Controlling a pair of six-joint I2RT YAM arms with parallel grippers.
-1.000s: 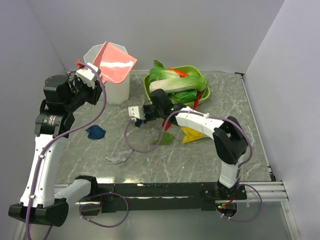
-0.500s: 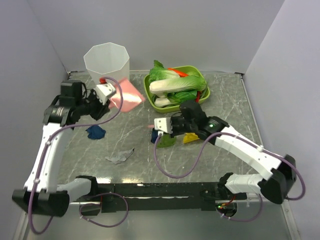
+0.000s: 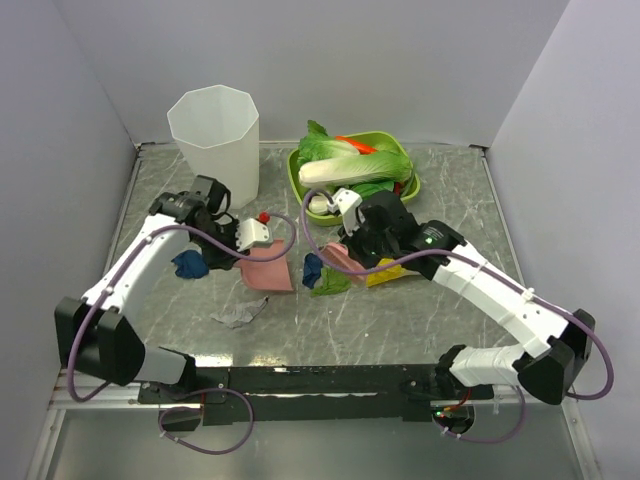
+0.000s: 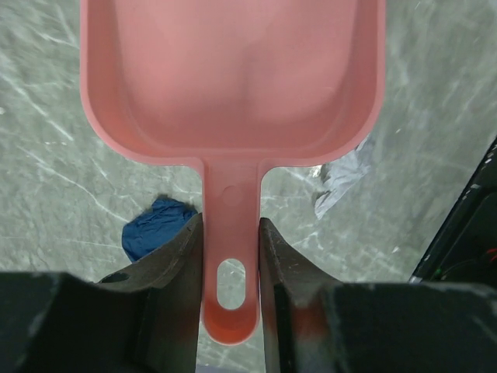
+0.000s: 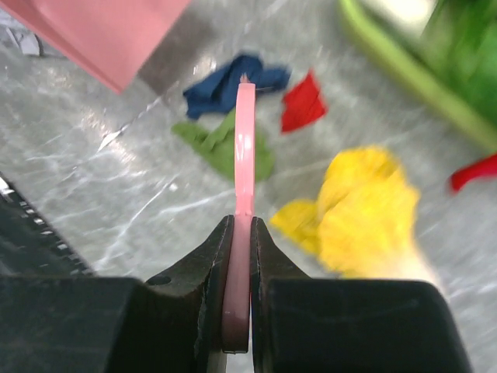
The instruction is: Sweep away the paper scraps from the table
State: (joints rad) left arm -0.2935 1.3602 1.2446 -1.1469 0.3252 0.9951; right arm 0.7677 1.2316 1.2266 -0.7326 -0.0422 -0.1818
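My left gripper (image 4: 231,225) is shut on the handle of a pink dustpan (image 4: 233,78), which is held low over the table (image 3: 420,310) with its mouth facing right (image 3: 268,270). My right gripper (image 5: 241,225) is shut on a thin pink scraper (image 5: 245,132), seen edge-on. Just past the scraper lie paper scraps: dark blue (image 5: 233,81), red (image 5: 303,105) and green (image 5: 221,144), with a yellow crumpled bit (image 5: 365,210) to its right. Another dark blue scrap (image 3: 190,264) lies left of the dustpan. A white-grey scrap (image 3: 238,315) lies in front of it.
A white bin (image 3: 213,135) stands at the back left. A green tray (image 3: 414,186) holding a toy cabbage (image 3: 350,160) and a red chilli (image 5: 474,171) sits behind my right gripper. Grey walls close in on three sides.
My left arm has brought the dustpan down from beside the bin to low over the table. My right arm has swung the scraper round over the scrap pile.
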